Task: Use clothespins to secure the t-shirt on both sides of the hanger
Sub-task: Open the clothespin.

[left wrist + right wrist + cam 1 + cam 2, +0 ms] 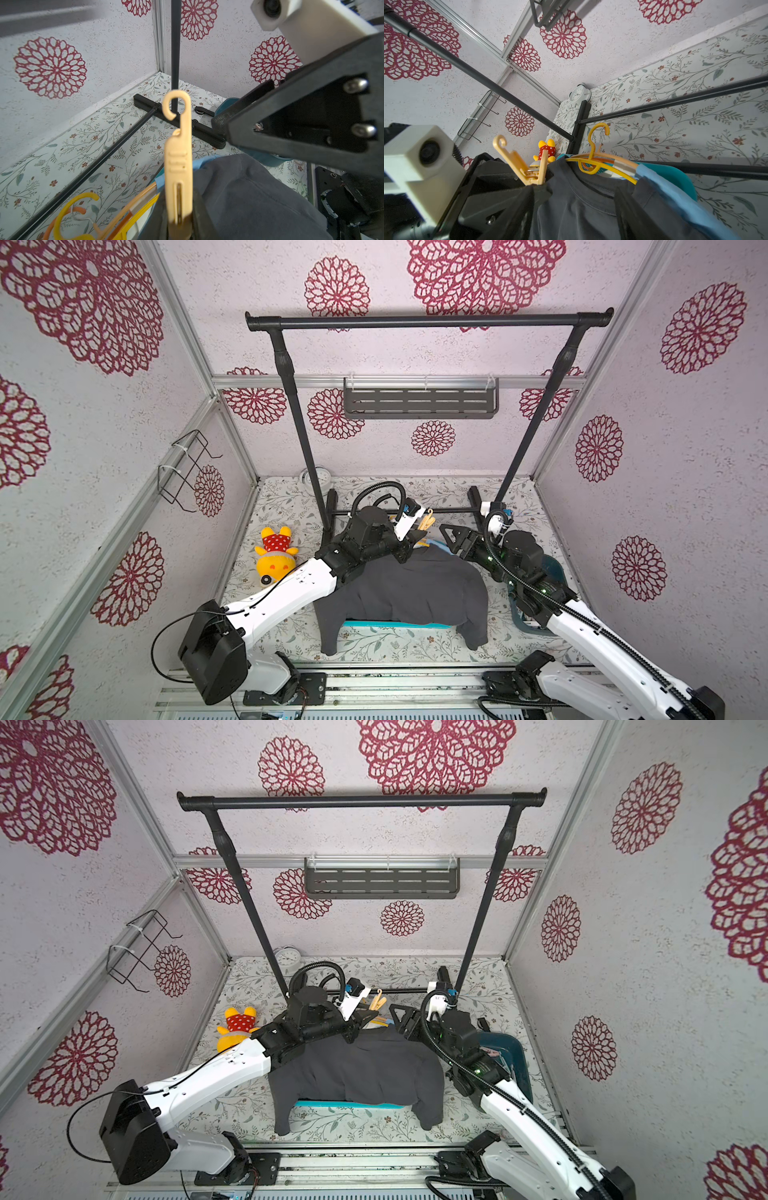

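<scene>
1. Both top views: the left gripper (417, 536) pinches a peach clothespin (428, 519) by the grey t-shirt (407, 589), which sprawls on the floral table (374, 649) beneath a black rack (428, 321).
2. Left wrist: the clothespin's hook end is free, likely readied for clipping.
3. Right wrist: the right gripper (576, 188), jaws spread, hovers above the t-shirt beside the yellow hanger (593, 166), with rosette wallpaper (564, 35) behind.

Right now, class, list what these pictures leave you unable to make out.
- The hanger arms: both top views, covered by the t-shirt.
- The clothespin gripped end: left wrist view, buried in the left gripper.
- Most of the bin contents: top view, behind the right arm.
</scene>
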Motion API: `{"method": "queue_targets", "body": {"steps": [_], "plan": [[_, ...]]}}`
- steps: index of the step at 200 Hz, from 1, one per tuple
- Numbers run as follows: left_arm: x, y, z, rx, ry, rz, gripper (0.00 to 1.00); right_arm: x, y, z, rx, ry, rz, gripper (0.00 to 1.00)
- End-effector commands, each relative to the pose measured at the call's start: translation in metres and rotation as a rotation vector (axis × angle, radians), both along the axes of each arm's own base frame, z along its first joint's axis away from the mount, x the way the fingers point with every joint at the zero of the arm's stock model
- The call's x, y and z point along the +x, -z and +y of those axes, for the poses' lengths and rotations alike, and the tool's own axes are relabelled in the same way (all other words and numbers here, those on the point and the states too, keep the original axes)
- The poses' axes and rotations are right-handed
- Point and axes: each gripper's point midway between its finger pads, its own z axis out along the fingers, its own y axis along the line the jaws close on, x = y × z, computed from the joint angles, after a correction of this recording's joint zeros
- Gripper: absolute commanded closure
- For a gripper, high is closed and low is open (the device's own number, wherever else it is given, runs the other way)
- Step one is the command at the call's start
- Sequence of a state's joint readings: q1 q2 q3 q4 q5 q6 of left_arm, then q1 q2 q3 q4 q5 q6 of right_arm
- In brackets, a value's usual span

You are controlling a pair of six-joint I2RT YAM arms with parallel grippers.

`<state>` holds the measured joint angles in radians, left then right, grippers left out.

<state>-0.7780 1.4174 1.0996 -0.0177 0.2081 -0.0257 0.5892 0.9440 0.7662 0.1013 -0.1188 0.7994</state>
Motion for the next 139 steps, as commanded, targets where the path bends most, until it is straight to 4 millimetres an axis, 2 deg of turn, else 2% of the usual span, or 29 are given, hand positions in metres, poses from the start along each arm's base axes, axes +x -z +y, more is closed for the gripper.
{"method": "queue_targets", "body": {"steps": [1,33,81,139], "plan": [[-0.002,0.001,-0.008,0.025,0.017,-0.019,1.0,0.0,-0.043,0.012,0.112,-0.023,-0.082,0.37],[-0.003,0.004,-0.009,0.042,0.015,-0.025,1.0,0.006,-0.042,0.02,0.112,-0.011,-0.076,0.4],[-0.008,-0.001,-0.011,0.035,0.025,-0.036,1.0,0.013,-0.035,0.024,0.129,0.024,-0.044,0.41],[-0.004,0.009,-0.01,0.072,0.002,-0.053,1.0,0.019,-0.034,0.028,0.147,0.052,-0.037,0.47]]}}
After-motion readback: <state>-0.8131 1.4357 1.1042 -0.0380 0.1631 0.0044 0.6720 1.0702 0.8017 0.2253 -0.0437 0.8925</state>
